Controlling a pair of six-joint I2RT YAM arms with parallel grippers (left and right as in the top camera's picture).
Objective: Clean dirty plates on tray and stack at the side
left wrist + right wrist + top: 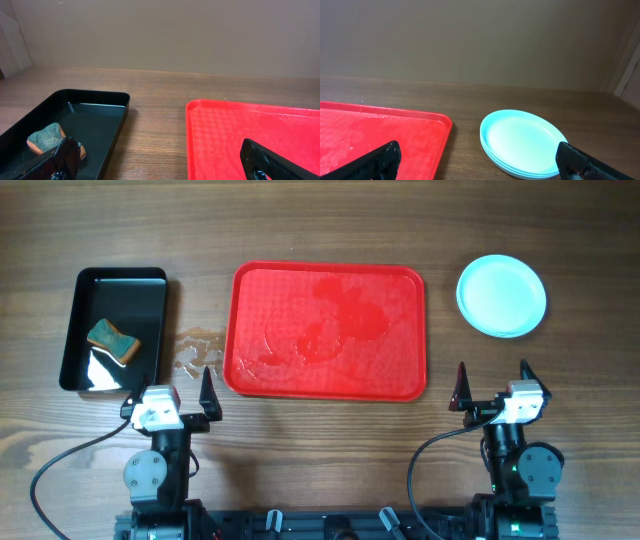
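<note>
Red plastic with nothing on it: that was the tray [390, 350] in the middle of the bench. Only wet streaks and a faint film were on its floor. Its long axis ran from left to right across my view, with the near long edge toward both arms.

The plates [501, 295] were not on the tray. They stood as one stack on the bare bench, just beside the tray's far right corner but apart from it. In the right wrist view I counted what looked like three rims, one upon another, and the top face seemed clean to me.

The right tool [493, 370] was parked at the near edge of the bench, fingers spread wide and gripping nothing. The stack lay almost straight ahead of it, away from the robot, and in the wrist view it showed between the two fingers. The plates are round, so no turning of the wrist seemed necessary. The right arm was clearly the nearer one.

The left tool [170, 380] was also wide apart and empty, near the tray's left corner. The whole tray lay between it and the stack. Ahead of it to the left was the black tray [120, 275] holding a sponge [113, 341], and some water [195, 350] lay on the bench between the two trays.

I judged the task to be practically finished.
</note>
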